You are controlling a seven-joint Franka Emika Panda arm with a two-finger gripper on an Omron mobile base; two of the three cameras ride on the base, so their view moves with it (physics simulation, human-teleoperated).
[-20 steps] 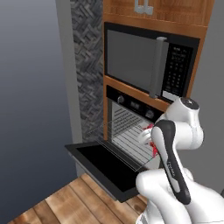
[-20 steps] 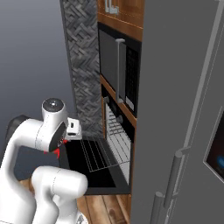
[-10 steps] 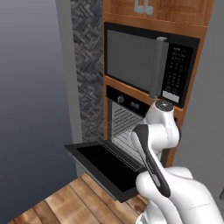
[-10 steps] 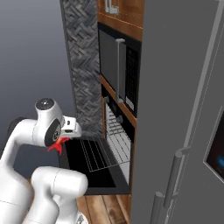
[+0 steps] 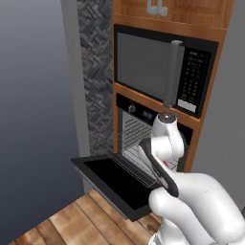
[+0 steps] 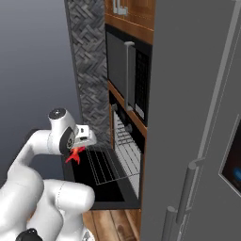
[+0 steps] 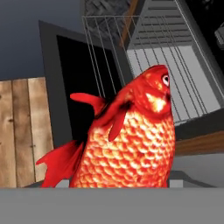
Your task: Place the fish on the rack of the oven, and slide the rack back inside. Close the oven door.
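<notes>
My gripper is shut on the fish, an orange-red toy with a forked tail that hangs below the white hand. In the hand view the fish looms large and partly hides the fingertips. The oven has its oven door folded down flat. The rack, a thin wire grid, is pulled out over the door. From the right base view the fish hangs just left of the rack and a little above the door. Beyond the fish, the hand view shows the rack and the door.
A black microwave with a vertical handle sits above the oven. A tall grey fridge stands close on the right. A patterned dark wall strip flanks the oven's left, and wood floor lies below the door.
The arm has swung left, toward the open oven, carrying the fish a little closer to the rack. The grip on the fish is unchanged.
</notes>
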